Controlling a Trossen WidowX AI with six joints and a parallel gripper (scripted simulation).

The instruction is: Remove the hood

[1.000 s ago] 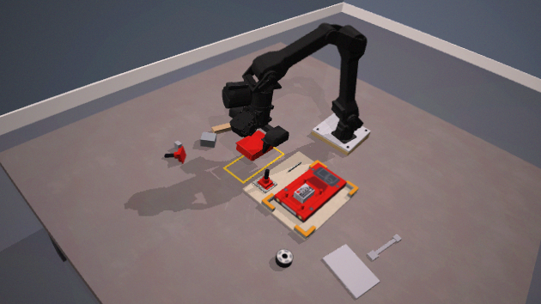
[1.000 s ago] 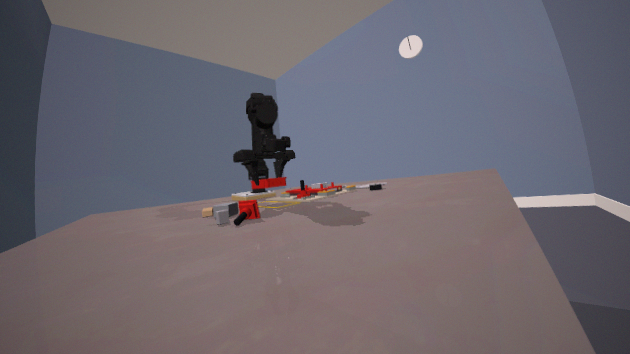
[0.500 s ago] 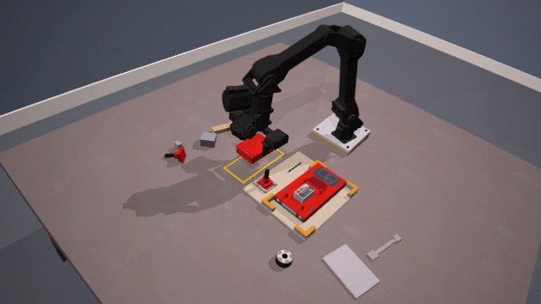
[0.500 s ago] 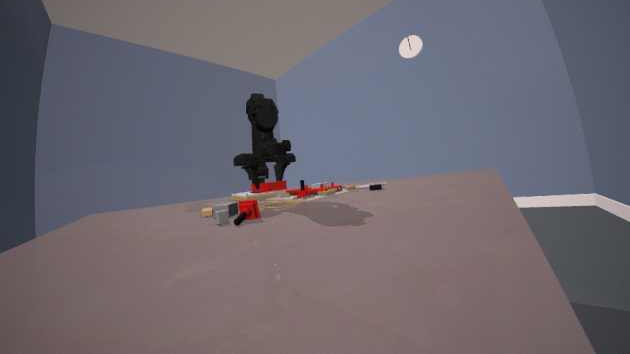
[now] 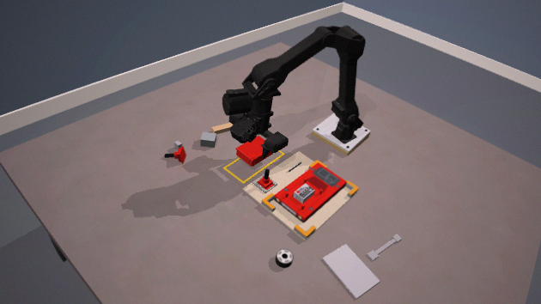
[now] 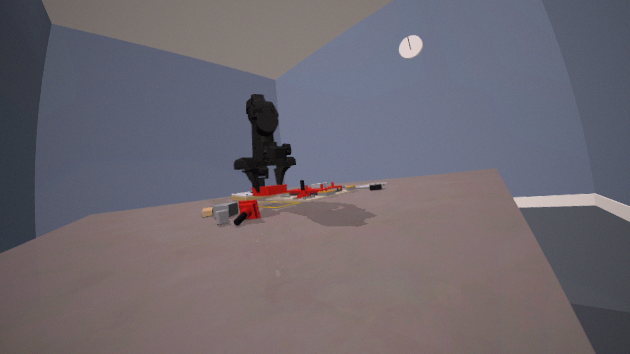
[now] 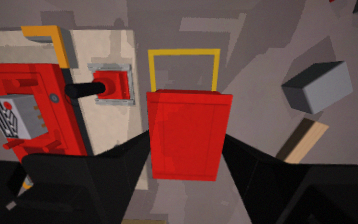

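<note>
The red hood (image 5: 253, 151) (image 6: 270, 190) (image 7: 190, 135) is level between the fingers of my gripper (image 7: 185, 134), which is shut on its two sides. It hangs a little above the table, over the back part of the yellow marked outline (image 5: 234, 175) (image 7: 185, 52). The front part of the outline shows beyond the hood in the wrist view; the rest is hidden under the hood. The toy car (image 5: 331, 189) (image 7: 72, 117) lies without its hood on the pale board, with a grey block showing in its open bay.
The pale board (image 5: 332, 211) (image 7: 135, 45) bears orange corner brackets and a red piece with a black handle (image 5: 265, 180) (image 7: 112, 85), close beside the outline. A grey block (image 5: 208, 139) (image 7: 325, 89), a wooden block (image 5: 221, 128) (image 7: 306, 140) and another red piece (image 5: 180, 155) (image 6: 250, 210) lie on the far side.
</note>
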